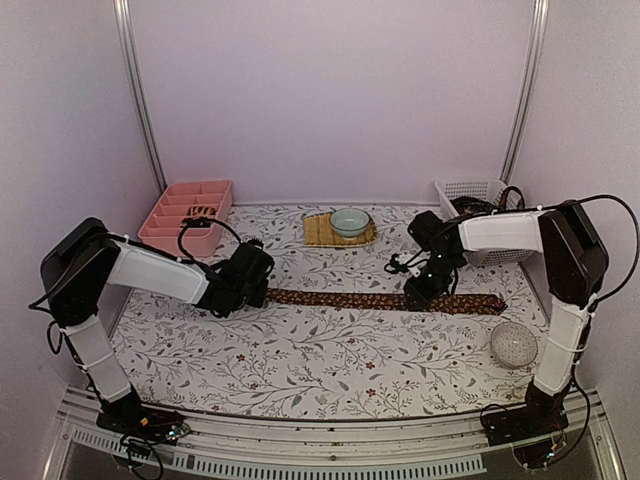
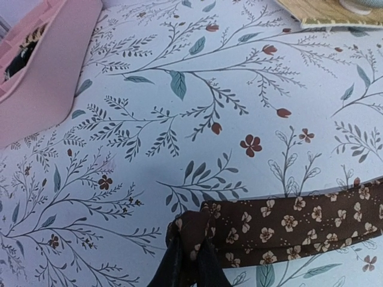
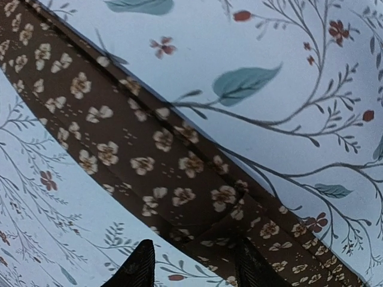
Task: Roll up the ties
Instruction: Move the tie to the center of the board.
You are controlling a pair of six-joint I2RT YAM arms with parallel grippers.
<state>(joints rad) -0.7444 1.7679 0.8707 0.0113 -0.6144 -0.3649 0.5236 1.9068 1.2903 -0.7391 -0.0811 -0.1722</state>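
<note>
**Risk: a slack, crooked roll**

The left end effector [image 2: 189, 258] pinches one end of the brown floral tie [image 1: 340, 298], which lies flat across the counter [image 1: 300, 365]. The right end effector [image 3: 194, 266] straddles it, half-open. A weak pinch could let the fabric slip.

A tabletop [image 1: 330, 360] covered in white cloth printed with grey-green sprigs and small red flowers spreads beneath and all around the left pincer [image 1: 266, 293] and the right pincer [image 1: 418, 292]. Beyond both pincers rises a plain pale-lilac back wall [image 1: 330, 90]. Matching side walls [image 1: 50, 120] stand outward of each pincer. Two slim metal posts [image 1: 140, 100] run up the back corners, one behind each pincer. A ribbed metal rail [image 1: 330, 430] edges the tabletop on their near side. The light is soft and even, casting only faint shadows.
</note>
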